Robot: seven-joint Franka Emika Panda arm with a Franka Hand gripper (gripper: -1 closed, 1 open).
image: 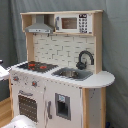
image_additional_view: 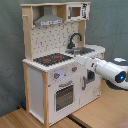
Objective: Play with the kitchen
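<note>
While the arm (image_additional_view: pixel 102 69) reaches near the kitchen (image_additional_view: pixel 55 55) front, finger state can't be told. A bump could tip or shove it.

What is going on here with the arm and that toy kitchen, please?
A Franka arm is reaching toward the front of the toy kitchen, its end close to the counter edge beside the stovetop in the second exterior view. Whether it touches or holds anything cannot be told. The oven door looks closed, and the faucet stands over the sink.
</note>
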